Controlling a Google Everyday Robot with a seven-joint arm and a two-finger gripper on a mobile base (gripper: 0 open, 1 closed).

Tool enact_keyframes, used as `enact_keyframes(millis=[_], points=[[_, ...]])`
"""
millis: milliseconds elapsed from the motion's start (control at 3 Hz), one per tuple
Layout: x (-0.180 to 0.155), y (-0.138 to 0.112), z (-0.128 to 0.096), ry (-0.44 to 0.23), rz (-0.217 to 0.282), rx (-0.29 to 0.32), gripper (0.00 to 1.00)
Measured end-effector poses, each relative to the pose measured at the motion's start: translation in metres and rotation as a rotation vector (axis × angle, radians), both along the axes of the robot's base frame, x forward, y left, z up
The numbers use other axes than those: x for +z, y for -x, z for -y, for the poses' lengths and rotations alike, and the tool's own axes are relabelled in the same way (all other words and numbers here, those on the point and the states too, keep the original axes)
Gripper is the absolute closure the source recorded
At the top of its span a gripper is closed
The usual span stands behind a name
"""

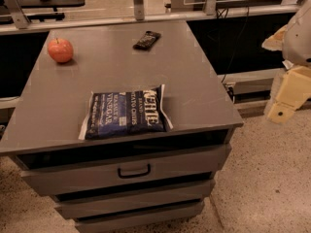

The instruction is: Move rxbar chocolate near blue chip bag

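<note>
The gripper [290, 95], fully open, is hovering beside the worktop [194, 81]; pinching the rxbar chocolate [146, 40] across its narrow width from above is looking safest.

Rxbar [146, 40] behind chip bag [125, 112]; apple [60, 50] left; hand [285, 101] far right.
</note>
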State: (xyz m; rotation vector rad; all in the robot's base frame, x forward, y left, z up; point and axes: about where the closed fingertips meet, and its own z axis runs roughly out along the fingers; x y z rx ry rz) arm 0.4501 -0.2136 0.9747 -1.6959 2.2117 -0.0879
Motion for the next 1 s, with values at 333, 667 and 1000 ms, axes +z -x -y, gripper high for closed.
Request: enact_keyframes(millis=[333, 667, 1000], points=[[-0.016, -0.043, -0.013, -0.055, 0.041, -0.004, 0.00], [-0.027, -0.102, -0.032, -0.154, 0.108, -0.007, 0.00], [-0.020, -0.160, -0.060, -0.282, 0.195, -0.005, 0.00]])
